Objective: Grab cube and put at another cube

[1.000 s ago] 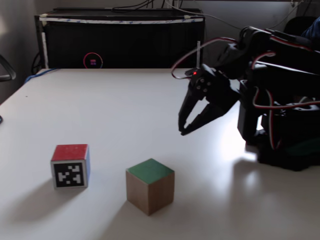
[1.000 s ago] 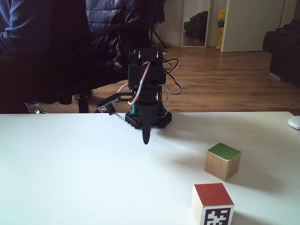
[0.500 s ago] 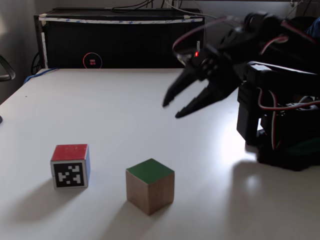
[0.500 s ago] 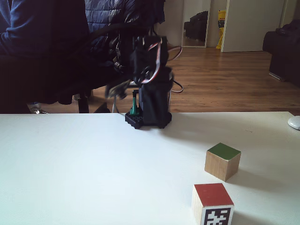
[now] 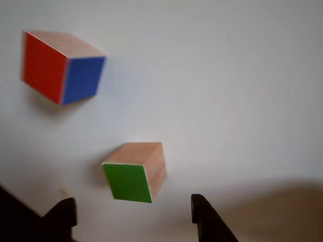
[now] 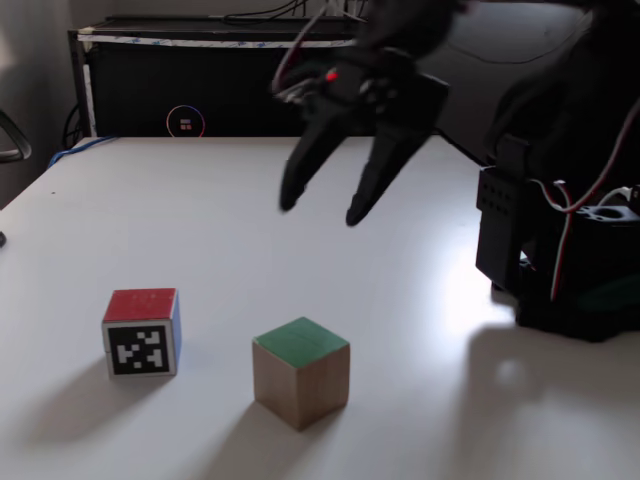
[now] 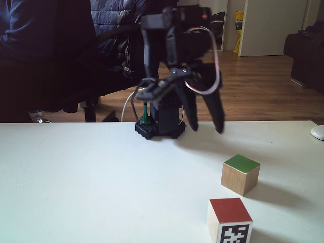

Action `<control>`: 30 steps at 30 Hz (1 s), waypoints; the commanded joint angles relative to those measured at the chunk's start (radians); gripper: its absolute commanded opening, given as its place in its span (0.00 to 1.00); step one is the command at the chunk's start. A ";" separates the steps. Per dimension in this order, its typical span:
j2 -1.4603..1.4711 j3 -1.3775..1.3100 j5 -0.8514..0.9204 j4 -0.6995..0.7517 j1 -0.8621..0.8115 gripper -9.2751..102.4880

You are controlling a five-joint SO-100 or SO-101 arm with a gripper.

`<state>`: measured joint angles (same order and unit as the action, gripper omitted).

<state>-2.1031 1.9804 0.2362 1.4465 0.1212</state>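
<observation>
1. the gripper (image 6: 322, 208) hangs above the white table (image 6: 200, 220), fingers spread wide, holding nothing;
2. the cube (image 6: 300, 371) sits at 5 o'clock of another cube (image 6: 141, 331), apart;
3. a wooden floor (image 7: 253, 86) lies behind the table.

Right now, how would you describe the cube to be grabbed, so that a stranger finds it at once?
On the white table, in front of the black arm's open gripper, stand two wooden cubes. Take the green-topped cube, nearer the arm; its neighbour has a red top and a black-and-white marker.
</observation>
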 commanded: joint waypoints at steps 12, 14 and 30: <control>0.348 -0.233 -0.066 0.048 0.256 0.48; 0.383 -0.261 -0.069 0.052 0.267 0.49; 0.627 -0.446 -0.029 0.048 0.189 0.51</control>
<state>-1.4864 1.5785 0.1994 1.4956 0.3145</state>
